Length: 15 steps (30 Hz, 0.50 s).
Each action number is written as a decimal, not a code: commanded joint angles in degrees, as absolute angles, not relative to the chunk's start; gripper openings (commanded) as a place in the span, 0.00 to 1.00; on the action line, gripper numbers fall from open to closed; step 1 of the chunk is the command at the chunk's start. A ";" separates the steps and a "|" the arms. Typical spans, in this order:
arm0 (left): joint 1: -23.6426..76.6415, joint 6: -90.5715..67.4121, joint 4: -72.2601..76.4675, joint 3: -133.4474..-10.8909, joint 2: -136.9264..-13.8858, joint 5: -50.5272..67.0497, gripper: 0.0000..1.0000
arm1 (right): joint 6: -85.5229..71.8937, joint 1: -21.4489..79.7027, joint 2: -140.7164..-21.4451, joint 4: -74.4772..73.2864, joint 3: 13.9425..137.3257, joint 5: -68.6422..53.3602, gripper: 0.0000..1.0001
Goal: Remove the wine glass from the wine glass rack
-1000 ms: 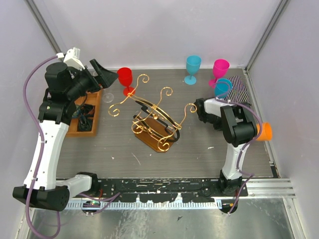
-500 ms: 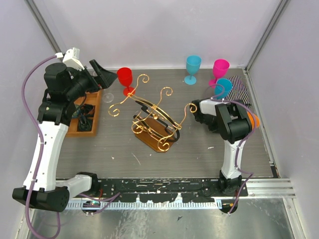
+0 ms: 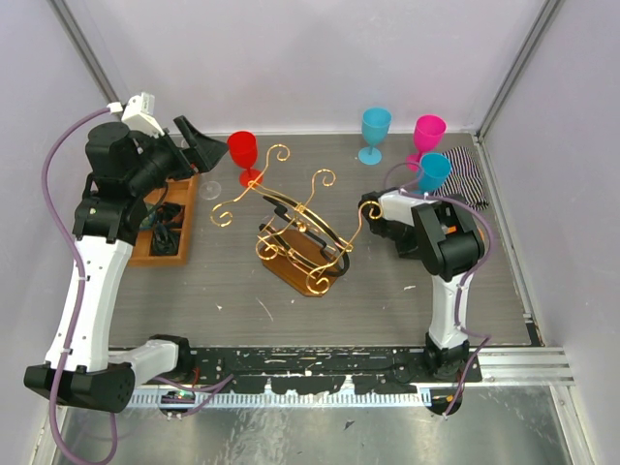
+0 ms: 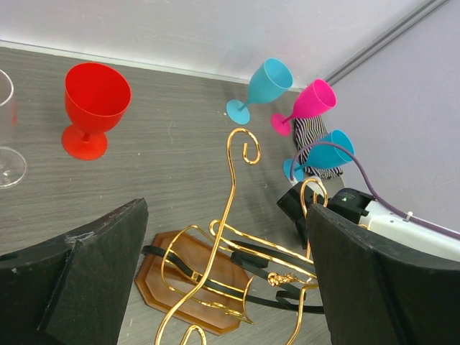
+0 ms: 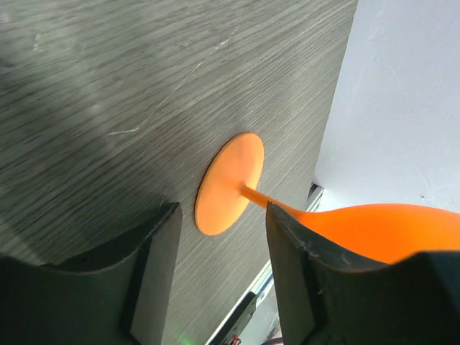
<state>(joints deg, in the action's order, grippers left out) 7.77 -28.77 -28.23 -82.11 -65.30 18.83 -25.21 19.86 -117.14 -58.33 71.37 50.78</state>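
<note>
Beyond wide-spread, empty left gripper [image 4: 223, 208] fingers: wine glass rack [image 3: 302, 242], no glass hanging. Right arm [image 3: 441, 242] swung rackward within 1 s. Right gripper [image 5: 223, 212] fingers partly apart, hold unclear. Just past fingertips: orange wine glass [image 5: 230, 180], foot seemingly on table [image 5: 86, 108]. Off rack, likely done.

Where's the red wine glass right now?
In the top view the red wine glass stands on the table at back left, just behind the wine glass rack and right of the left gripper.
</note>
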 commanded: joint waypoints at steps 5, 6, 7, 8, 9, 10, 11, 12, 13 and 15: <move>7.82 -28.39 -28.50 -82.00 -64.39 18.60 0.98 | -25.02 21.70 -116.60 -53.63 74.79 36.43 0.63; 7.78 -28.39 -28.52 -81.98 -64.46 18.66 0.98 | -24.51 21.75 -116.25 -53.36 75.03 35.00 0.64; 7.82 -28.43 -28.52 -81.96 -64.47 18.75 0.98 | -23.99 21.77 -115.81 -53.14 75.13 33.38 0.65; 7.82 -28.47 -28.54 -82.00 -64.43 18.71 0.98 | -23.28 21.79 -115.23 -52.58 75.13 31.55 0.66; 7.82 -28.48 -28.50 -81.99 -64.42 18.73 0.98 | -22.83 21.73 -114.70 -52.27 75.26 29.53 0.66; 7.79 -28.48 -28.54 -81.93 -64.43 18.79 0.98 | -22.42 21.71 -114.17 -52.06 75.39 27.86 0.66; 7.83 -28.48 -28.53 -81.99 -64.46 18.80 0.98 | -21.44 21.72 -113.58 -51.63 75.47 25.87 0.66; 7.82 -28.60 -28.56 -82.00 -64.43 18.75 0.98 | -20.63 21.79 -113.10 -51.44 75.68 23.61 0.67; 7.82 -28.57 -28.55 -81.97 -64.50 18.82 0.98 | -19.98 21.77 -112.49 -51.35 76.09 21.54 0.67; 7.82 -28.77 -28.49 -82.07 -64.64 19.08 0.98 | -18.69 21.71 -111.15 -50.57 76.60 17.06 0.67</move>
